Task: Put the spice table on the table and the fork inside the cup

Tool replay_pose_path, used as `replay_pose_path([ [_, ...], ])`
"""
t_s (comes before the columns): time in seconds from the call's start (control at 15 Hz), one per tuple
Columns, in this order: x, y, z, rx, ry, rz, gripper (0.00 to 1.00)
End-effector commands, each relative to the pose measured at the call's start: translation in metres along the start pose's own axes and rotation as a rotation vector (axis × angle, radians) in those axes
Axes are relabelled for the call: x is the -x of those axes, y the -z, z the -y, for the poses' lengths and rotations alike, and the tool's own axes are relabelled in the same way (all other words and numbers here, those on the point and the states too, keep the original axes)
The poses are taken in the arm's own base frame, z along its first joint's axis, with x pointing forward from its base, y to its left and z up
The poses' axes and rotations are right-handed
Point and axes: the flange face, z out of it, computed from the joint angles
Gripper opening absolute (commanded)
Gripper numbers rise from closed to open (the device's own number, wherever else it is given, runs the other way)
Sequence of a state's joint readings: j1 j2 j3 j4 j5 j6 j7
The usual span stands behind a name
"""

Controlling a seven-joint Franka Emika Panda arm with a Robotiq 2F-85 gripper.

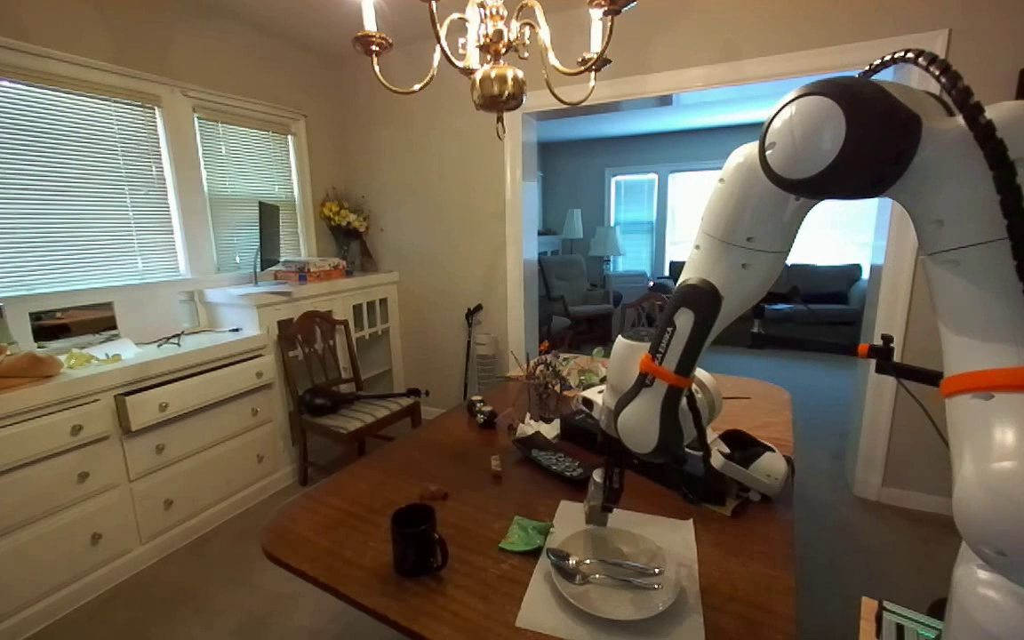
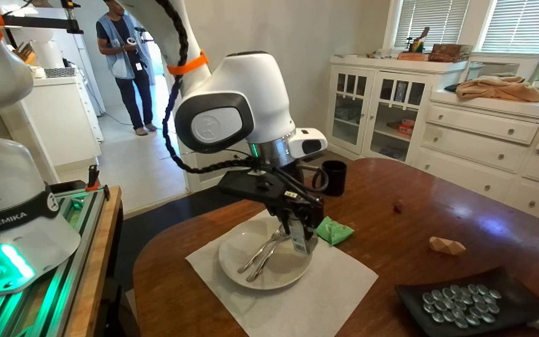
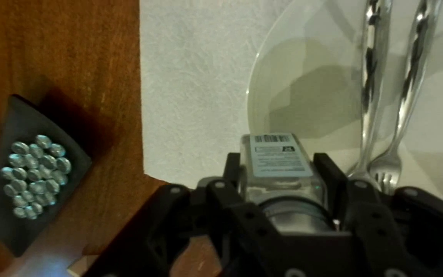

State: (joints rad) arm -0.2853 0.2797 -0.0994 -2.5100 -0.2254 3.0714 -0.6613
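Observation:
My gripper [image 3: 278, 169] is shut on a clear spice jar [image 3: 277, 152] with a pale barcode label, one finger on each side. In an exterior view the jar [image 2: 299, 240] hangs at the edge of the white plate [image 2: 232, 255]; I cannot tell whether it touches. The fork [image 3: 413, 73] lies on the plate beside a spoon [image 3: 371, 69], to the right of my fingers in the wrist view. The black cup [image 1: 414, 540] stands upright on the brown table [image 1: 343, 524], apart from the plate. It also shows behind my gripper in an exterior view [image 2: 335, 179].
The plate sits on a white paper sheet [image 2: 316, 290]. A green packet [image 1: 525, 534] lies between cup and plate. A black tray [image 2: 412, 299] with glass pebbles and a wooden block [image 2: 446, 245] are on the table. A person [image 2: 127, 61] stands in the doorway.

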Motion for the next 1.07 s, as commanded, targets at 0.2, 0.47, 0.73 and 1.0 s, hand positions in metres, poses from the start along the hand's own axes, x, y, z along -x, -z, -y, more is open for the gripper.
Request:
replay_pose_path([
  [0.2,0.019,0.035,-0.067,-0.018,-0.347,-0.006,0.25],
  [0.47,0.027,0.038,-0.117,-0.140,-0.532,0.059,0.25],
  [0.73,0.030,0.029,-0.148,-0.175,-0.645,0.121,0.25],
  [1.0,0.033,-0.005,-0.159,-0.148,-0.734,0.179,0.25],
])
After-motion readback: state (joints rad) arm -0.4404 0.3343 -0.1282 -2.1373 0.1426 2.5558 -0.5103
